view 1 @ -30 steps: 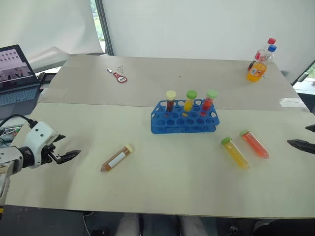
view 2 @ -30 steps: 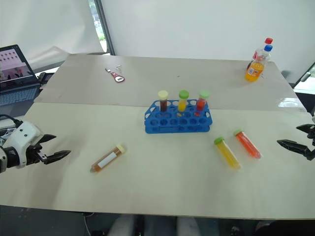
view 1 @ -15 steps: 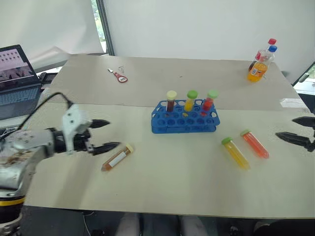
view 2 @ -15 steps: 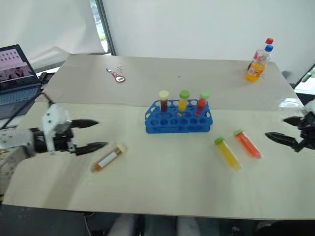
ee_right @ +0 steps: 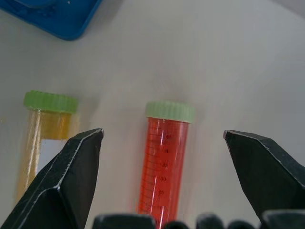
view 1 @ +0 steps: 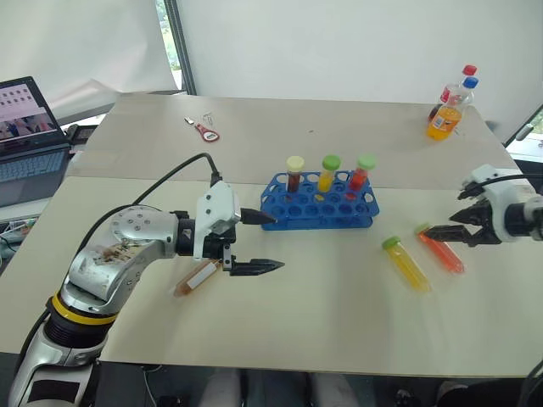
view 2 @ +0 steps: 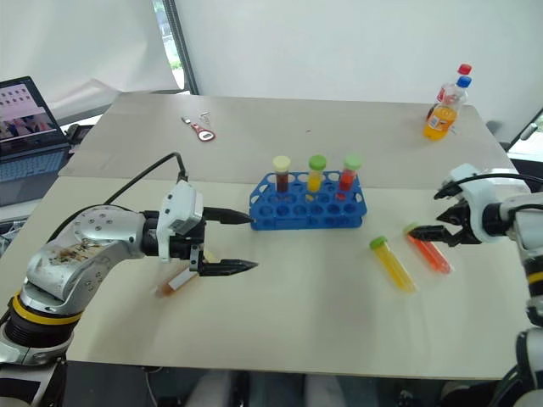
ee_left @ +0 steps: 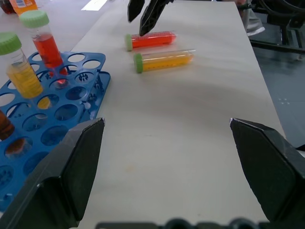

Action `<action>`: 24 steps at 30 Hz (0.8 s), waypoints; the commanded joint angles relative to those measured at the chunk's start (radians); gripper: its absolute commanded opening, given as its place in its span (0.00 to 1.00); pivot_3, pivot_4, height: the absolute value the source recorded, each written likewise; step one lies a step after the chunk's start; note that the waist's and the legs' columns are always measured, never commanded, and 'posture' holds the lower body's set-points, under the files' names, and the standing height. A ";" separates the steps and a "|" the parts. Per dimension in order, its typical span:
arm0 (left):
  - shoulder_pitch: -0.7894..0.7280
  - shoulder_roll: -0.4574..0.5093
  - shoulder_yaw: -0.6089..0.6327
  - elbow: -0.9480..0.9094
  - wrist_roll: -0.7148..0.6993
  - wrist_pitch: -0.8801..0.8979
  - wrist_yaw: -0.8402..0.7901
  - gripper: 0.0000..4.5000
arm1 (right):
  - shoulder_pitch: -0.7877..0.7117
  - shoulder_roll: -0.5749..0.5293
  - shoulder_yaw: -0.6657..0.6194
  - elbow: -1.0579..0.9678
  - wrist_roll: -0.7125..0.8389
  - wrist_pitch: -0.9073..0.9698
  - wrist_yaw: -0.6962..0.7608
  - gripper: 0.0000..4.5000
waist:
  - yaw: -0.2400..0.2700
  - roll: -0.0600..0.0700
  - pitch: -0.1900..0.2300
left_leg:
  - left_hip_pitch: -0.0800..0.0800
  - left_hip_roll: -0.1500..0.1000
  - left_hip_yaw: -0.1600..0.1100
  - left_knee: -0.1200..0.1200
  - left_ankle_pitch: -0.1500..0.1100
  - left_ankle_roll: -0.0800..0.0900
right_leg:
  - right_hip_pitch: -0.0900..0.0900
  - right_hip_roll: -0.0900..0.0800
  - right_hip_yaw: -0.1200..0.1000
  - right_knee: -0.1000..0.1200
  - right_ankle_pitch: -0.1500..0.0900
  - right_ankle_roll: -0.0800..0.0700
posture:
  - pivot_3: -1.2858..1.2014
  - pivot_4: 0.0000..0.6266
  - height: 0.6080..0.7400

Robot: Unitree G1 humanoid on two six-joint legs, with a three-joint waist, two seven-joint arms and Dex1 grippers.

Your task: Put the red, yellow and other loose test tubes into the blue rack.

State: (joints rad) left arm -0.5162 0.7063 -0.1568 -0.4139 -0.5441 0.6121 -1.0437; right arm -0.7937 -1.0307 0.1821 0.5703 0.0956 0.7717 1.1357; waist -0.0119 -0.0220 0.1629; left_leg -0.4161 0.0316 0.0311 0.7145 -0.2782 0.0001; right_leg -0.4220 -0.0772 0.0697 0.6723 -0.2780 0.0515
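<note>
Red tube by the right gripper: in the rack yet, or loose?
Loose. The red tube lies flat on the table beside the yellow tube, outside the blue rack, between the right gripper's open jaws.

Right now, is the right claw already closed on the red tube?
No. The right claw is open, its fingers spread well to either side of the red tube, which lies flat on the table.

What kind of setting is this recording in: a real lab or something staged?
Probably a staged test area rather than a working lab: a plain paper-covered table holds a blue rack with capped tubes, three loose tubes and scissors, two soda bottles stand at the far corner, and a laptop sits alongside.
</note>
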 commanded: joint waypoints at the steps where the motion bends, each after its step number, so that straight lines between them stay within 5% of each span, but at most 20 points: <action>1: -0.029 -0.022 -0.017 -0.007 0.017 -0.037 -0.012 0.99 | -0.067 0.001 0.036 0.086 -0.055 -0.004 0.035 1.00 | 0.002 0.000 0.000 | 0.000 0.000 0.000 0.000 0.000 0.000 | 0.000 0.000 0.000 0.000 0.000 0.000 | 0.52 0.24 0.74; 8: -0.040 -0.052 -0.039 0.013 0.049 -0.066 -0.019 0.99 | -0.120 0.041 0.093 0.188 -0.106 -0.016 0.115 1.00 | -0.002 0.000 0.000 | 0.000 0.000 0.000 0.000 0.000 0.000 | 0.000 0.000 0.000 -0.001 0.000 0.000 | 0.52 0.24 0.74; 19: -0.028 -0.070 -0.045 0.029 0.074 -0.085 -0.023 1.00 | -0.094 0.068 0.087 0.203 -0.133 -0.026 0.113 0.23 | -0.001 0.000 0.000 | 0.000 0.000 0.000 0.000 0.000 0.000 | 0.000 0.000 0.000 0.000 0.000 0.000 | 0.52 0.24 0.74; 24: -0.005 -0.056 -0.021 0.059 0.082 -0.110 -0.028 1.00 | -0.077 0.021 0.026 0.067 -0.081 0.014 0.136 0.23 | -0.001 0.000 0.000 | 0.000 0.000 0.000 0.000 0.000 0.000 | 0.000 0.000 0.000 0.000 0.000 0.000 | 0.52 0.24 0.74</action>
State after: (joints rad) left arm -0.5296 0.6398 -0.2121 -0.3556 -0.4647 0.5247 -1.0706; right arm -0.8623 -0.9646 0.2661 0.7249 -0.0157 0.7651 1.2546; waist -0.0126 -0.0218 0.1629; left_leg -0.4160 0.0316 0.0307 0.7147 -0.2781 0.0001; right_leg -0.4220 -0.0772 0.0694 0.6723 -0.2780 0.0515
